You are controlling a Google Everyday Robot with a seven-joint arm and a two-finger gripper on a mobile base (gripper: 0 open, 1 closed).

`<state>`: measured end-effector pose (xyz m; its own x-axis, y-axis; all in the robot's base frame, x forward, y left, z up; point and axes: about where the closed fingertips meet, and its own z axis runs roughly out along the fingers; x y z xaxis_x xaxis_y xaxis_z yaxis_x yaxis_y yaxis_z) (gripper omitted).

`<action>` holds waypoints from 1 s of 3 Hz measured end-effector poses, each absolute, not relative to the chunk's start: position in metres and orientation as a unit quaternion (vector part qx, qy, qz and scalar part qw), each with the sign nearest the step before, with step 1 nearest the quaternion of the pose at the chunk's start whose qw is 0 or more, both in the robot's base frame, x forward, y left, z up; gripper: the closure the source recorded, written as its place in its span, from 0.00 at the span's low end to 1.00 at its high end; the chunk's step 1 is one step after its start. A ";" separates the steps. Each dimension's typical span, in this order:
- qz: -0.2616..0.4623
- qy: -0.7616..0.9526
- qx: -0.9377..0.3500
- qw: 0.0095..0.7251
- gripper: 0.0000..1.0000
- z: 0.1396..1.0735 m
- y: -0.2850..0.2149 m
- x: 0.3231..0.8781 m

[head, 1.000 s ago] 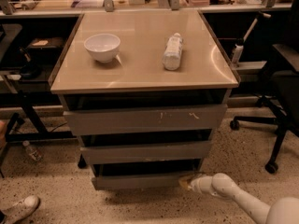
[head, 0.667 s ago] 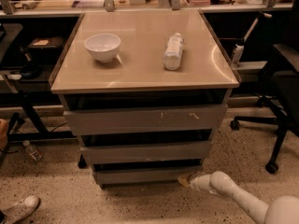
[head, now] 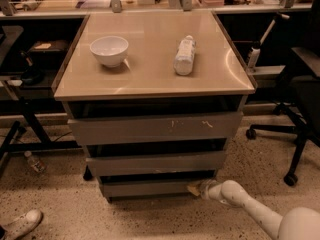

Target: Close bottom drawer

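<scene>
So the narrow grey metal bottom drawer (head: pixel 150 188), the one with the plain flat front, sits lowest in the stack under the front edge of the tan table (head: pixel 150 81). To us it looks mostly pushed in, with only a dark strip showing above it. Our white arm's gripper (head: pixel 196 189) is down low beneath the front-right corner, touching the right end of the drawer front; we can't tell how it's set. We'd guess a last little shove is all that's left, if anything.
</scene>
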<state>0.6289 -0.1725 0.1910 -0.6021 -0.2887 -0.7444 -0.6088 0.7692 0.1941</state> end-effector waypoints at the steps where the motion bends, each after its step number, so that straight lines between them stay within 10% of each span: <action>1: 0.220 0.867 -0.259 0.363 1.00 0.191 -0.173 0.629; 3: 0.143 0.921 -0.176 0.317 1.00 0.234 -0.303 0.554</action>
